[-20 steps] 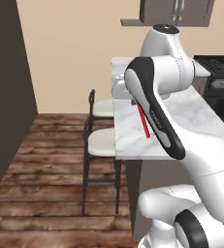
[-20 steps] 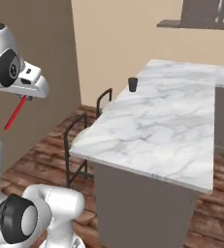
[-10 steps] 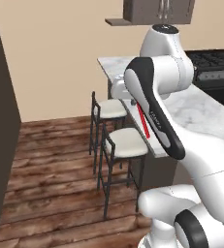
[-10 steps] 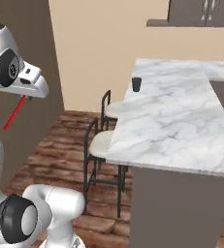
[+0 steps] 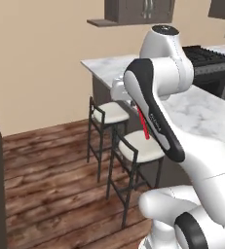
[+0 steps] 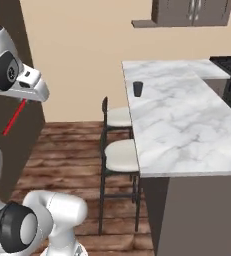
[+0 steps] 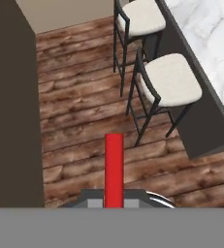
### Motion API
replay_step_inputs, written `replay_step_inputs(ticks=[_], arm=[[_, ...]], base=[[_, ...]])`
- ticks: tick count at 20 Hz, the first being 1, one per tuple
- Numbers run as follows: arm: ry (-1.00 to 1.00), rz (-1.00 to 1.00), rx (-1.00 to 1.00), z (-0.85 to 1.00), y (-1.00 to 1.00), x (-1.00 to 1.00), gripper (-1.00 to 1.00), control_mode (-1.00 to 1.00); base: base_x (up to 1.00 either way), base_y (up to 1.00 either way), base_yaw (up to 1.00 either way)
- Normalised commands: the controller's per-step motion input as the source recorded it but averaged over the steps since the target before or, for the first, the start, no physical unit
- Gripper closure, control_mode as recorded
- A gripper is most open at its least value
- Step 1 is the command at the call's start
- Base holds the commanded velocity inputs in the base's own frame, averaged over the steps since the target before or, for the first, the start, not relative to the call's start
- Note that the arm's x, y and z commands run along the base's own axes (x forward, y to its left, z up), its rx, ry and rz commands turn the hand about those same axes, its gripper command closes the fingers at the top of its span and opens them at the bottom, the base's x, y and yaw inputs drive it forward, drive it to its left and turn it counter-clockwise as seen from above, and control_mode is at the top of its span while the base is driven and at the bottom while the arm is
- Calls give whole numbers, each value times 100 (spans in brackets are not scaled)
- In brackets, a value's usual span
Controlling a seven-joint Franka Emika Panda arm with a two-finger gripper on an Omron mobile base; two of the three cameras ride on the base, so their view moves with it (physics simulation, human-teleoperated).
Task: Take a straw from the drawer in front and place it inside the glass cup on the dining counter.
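Note:
My gripper (image 6: 28,98) is shut on the straw (image 6: 14,118), a thin bright red stick that slants down and to the left from the hand. In the hand view the straw (image 7: 114,168) runs straight up from between the fingertips of the gripper (image 7: 114,199), over wooden floor. In the left base view the straw (image 5: 143,124) shows beside my forearm. The glass cup (image 6: 138,88), small and dark, stands near the left edge of the dining counter (image 6: 187,125), far to the right of the gripper. The counter's marble (image 5: 206,112) lies behind my arm. The drawer is out of view.
Two cream-seated black stools (image 6: 118,117) (image 6: 121,155) stand along the counter's left side, seen too as stools (image 7: 174,83) (image 7: 141,14) from the hand. A tall dark cabinet (image 7: 9,97) stands on the left. A black stove (image 5: 206,53) sits at the back right.
The whole scene has shifted in both base views, so the base has moved: counter and stools now stand at a different angle. The straw stays in the shut gripper.

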Motion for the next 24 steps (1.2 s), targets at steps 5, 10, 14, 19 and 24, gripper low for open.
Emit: replay_step_inputs(ticks=[5, 10, 14, 19, 24], arm=[[0, 0, 0, 0, 0, 0, 100, 100], [0, 0, 0, 0, 0, 0, 100, 100], [0, 0, 0, 0, 0, 0, 100, 100], [0, 0, 0, 0, 0, 0, 100, 100], [0, 0, 0, 0, 0, 0, 100, 100]], base=[[46, 65, -56], [28, 62, -59], [6, 70, -63], [1, 74, -62], [0, 81, -59]])
